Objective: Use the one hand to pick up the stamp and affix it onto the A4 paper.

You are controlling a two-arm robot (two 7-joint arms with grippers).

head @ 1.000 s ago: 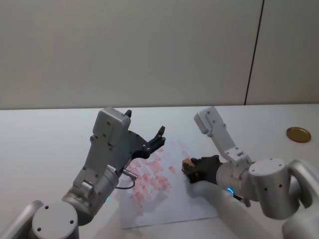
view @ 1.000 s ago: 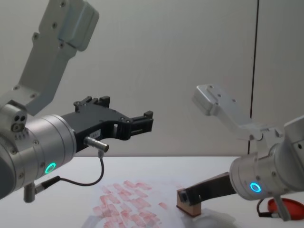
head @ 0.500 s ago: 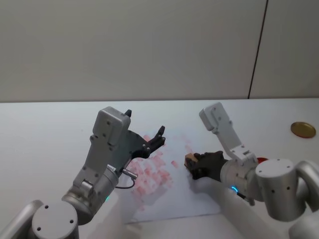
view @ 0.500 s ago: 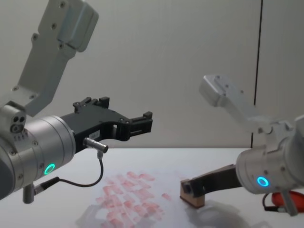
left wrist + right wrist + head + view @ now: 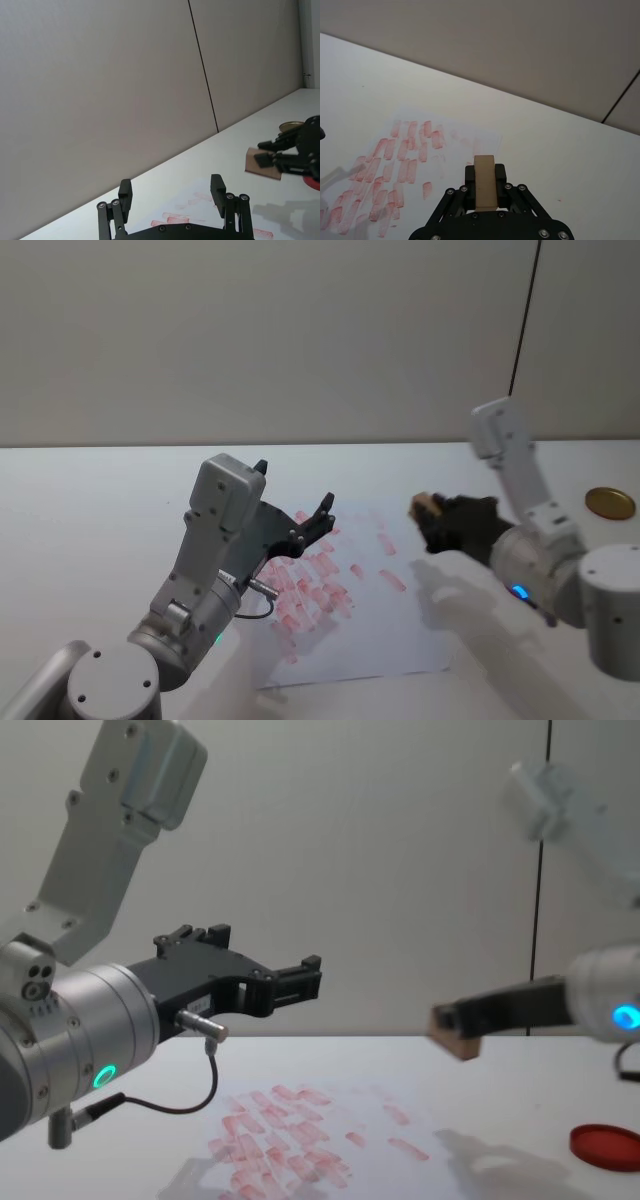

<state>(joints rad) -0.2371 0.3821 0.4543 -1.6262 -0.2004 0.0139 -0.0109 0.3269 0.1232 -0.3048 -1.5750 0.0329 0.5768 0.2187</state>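
Right gripper (image 5: 452, 1020) clamps the stamp (image 5: 455, 1042) — raised above the A4 paper (image 5: 400, 1145).

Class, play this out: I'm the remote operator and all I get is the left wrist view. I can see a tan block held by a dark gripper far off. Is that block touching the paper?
Observer: No. In the chest view the stamp hangs in the air, clear of the A4 paper.
Operator: What grips it?
Observer: The right gripper, shut on it.
Operator: Anything red nearby?
Observer: A round red ink pad lies on the table, on the robot's right.
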